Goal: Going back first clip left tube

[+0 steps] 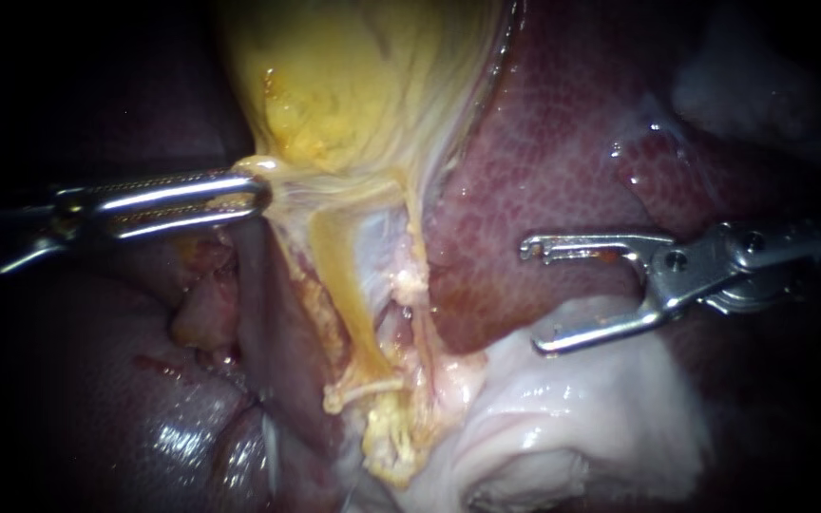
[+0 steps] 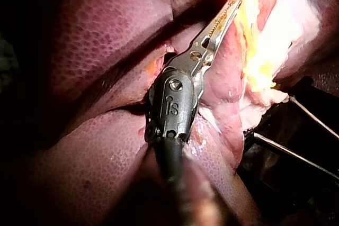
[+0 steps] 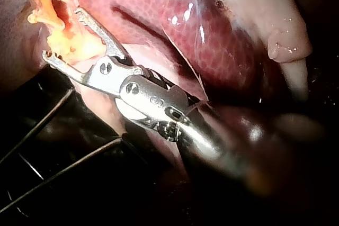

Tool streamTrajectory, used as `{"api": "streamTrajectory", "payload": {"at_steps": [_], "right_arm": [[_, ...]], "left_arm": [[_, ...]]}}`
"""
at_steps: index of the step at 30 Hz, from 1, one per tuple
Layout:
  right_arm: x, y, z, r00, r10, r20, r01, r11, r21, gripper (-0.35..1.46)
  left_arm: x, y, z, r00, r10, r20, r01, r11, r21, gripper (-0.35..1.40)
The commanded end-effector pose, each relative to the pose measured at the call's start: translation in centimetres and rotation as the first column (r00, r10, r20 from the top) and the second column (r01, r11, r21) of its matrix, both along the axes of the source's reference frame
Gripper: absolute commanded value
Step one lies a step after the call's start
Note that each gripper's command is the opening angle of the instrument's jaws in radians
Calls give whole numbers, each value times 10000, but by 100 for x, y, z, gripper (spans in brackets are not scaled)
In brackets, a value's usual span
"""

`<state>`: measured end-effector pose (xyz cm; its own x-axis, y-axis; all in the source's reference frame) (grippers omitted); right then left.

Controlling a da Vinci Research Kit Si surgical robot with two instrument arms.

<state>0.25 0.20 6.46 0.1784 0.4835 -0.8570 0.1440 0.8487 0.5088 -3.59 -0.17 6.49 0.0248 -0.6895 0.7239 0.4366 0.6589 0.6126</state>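
Endoscope view shows the main risk. The right instrument hangs over the liver with its jaws wide apart and empty, well to the side of the left tube. If it travels with the jaws so spread, I think a tip can scratch the soft liver surface. It can also catch the pale tissue under the lower jaw.

A second risk lies with the left instrument. Its jaws are clamped on the narrow lower end of the gallbladder and draw it sideways, so the tubes stand stretched. In my judgement, if this pull grows the thin tube could tear, and if the grip slips the field could fold together.

The left tube is a flat yellow band. It runs from under the gallbladder down to a fatty yellow lump. A thinner pale tube lies just beside it on its right. The left tube looks bare, moist and tense. I can make out a pale clip across its lower end; whether another sits hidden, I cannot tell.

In the left wrist view the left instrument has its jaws together at the yellow tissue. In the right wrist view the right instrument gapes, with yellow tissue ahead of it.
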Motion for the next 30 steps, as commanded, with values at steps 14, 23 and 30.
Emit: {"api": "streamTrajectory", "payload": {"at_steps": [14,23,30], "right_arm": [[-9,-1,5,10000,-41,41,41,10000,-18,60],[-10,-1,5,10000,-44,42,44,10000,-19,60],[-10,-2,5,10000,-16,58,17,10000,-23,60]], "left_arm": [[-53,-22,70,9986,490,-206,-486,9986,216,-35],[-74,-22,79,9977,662,-154,-658,9975,260,-35],[-73,-23,78,9976,682,-141,-678,9974,258,-35]]}}
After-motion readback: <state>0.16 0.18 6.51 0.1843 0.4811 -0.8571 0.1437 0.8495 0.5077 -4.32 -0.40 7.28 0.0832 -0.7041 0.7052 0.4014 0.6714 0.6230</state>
